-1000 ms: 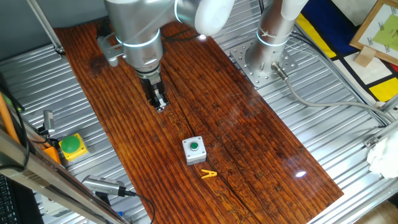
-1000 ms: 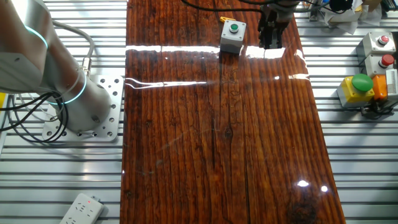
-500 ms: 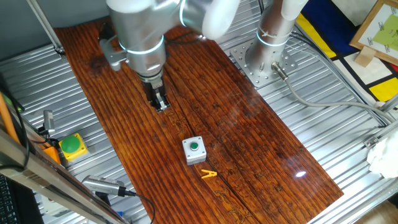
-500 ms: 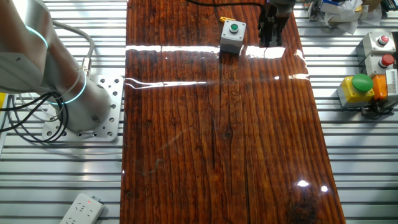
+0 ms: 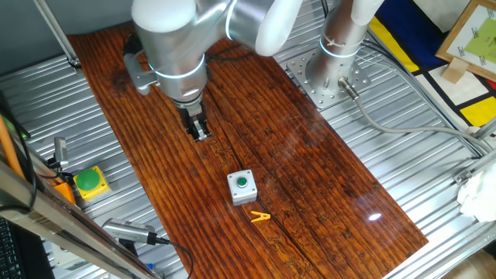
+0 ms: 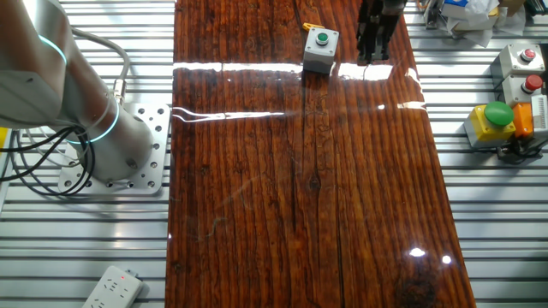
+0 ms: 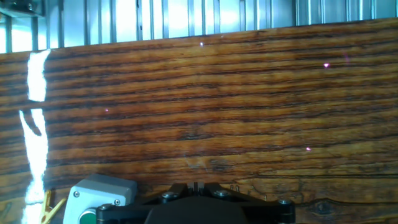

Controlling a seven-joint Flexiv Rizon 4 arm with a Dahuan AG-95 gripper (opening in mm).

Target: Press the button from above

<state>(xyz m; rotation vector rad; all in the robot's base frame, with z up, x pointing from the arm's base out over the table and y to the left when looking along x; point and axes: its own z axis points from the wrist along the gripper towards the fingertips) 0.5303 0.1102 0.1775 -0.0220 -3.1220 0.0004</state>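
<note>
The button is small, round and green, set in a square light-grey box on the wooden board. It also shows in the other fixed view and at the hand view's bottom left, partly cut off. My gripper points down over bare wood, about a box width or two from the box and not over it. In the other fixed view the gripper is to the right of the box. The fingers meet at a thin seam, empty.
A yellow clothespin lies just beyond the box. A larger green button in a yellow housing sits off the board on the ribbed metal table. Red-button boxes stand near it. The arm's base is bolted beside the board.
The arm's wrist has shifted slightly. The gripper tip has stayed almost in place over the wood beside the box. The button box has not moved.
</note>
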